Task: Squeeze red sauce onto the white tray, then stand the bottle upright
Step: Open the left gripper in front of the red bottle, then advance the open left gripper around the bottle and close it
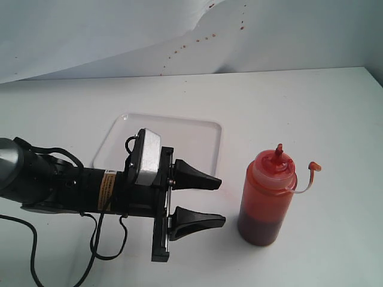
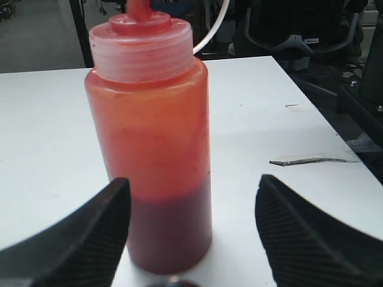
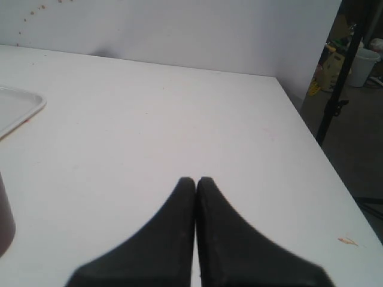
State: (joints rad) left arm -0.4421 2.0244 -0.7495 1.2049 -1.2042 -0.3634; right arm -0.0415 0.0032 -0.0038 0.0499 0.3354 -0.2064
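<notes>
Currently my left gripper (image 1: pixel 222 201) is partly open just beside the upright translucent red-tinted plastic squeeze bottle (image 1: pixel 266 200), not touching; my right gripper (image 3: pixel 196 179) is pinched closed, empty.

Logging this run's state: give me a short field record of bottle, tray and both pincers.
bottle: upright on the table, beside the white tray, apart
cap: off nozzle, on its tether
red sauce: settled low in bottle; none visible on tray
left pincer: open, facing bottle, not touching
right pincer: shut, holding nothing
</notes>
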